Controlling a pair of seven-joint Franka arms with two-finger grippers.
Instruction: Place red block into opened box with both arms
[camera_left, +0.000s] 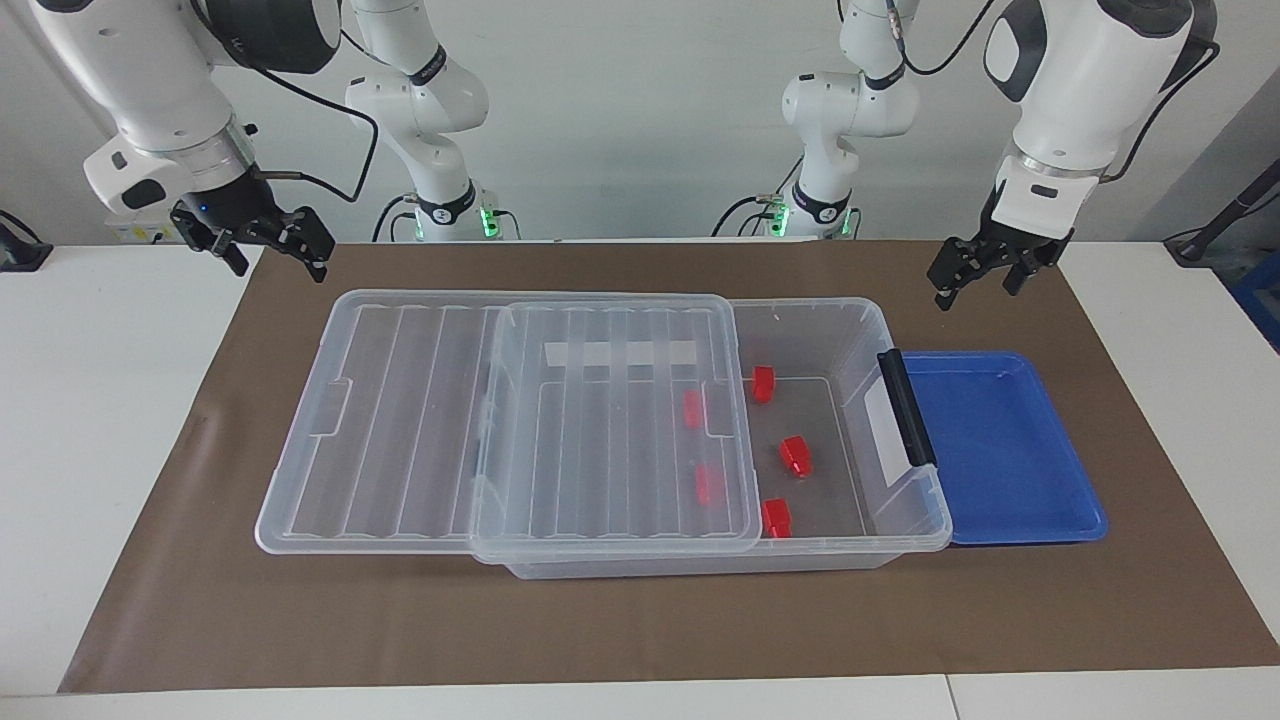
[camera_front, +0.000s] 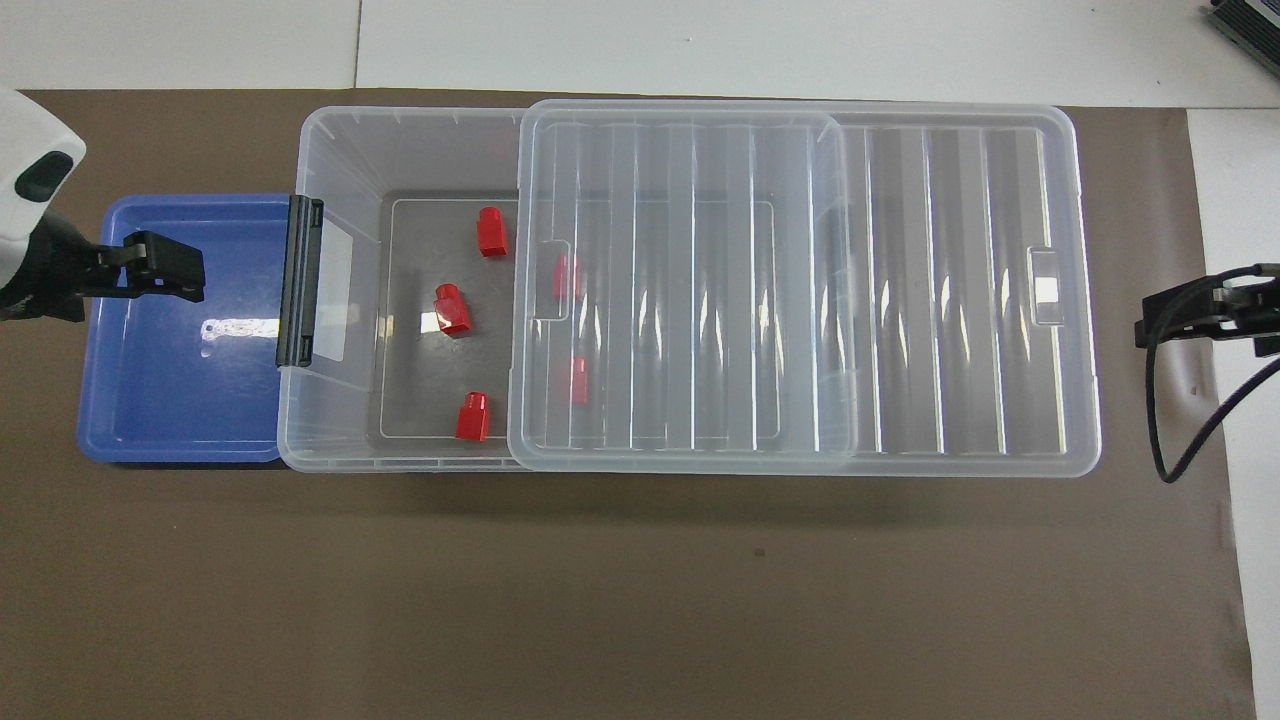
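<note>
The box (camera_left: 862, 330) (camera_front: 340, 150) is a clear bin with a black end handle (camera_left: 905, 405). Its ribbed lid (camera_left: 400, 420) (camera_front: 950, 290) is slid toward the right arm's end, so the other end stands uncovered. Several red blocks lie on the box floor. Three are in the uncovered part (camera_left: 796, 455) (camera_front: 452, 309), and two show through the lid (camera_left: 709, 483) (camera_front: 578, 380). My left gripper (camera_left: 975, 285) (camera_front: 190, 275) hangs open and empty, raised about over the blue tray's edge. My right gripper (camera_left: 280, 265) (camera_front: 1145, 325) is open and empty, raised over the mat's edge off the lid's end.
A shallow blue tray (camera_left: 1010, 500) (camera_front: 180, 420) sits against the box's handle end, with nothing in it. A brown mat (camera_left: 640, 620) covers the table under everything. My two white arms have green-lit bases (camera_left: 455, 210).
</note>
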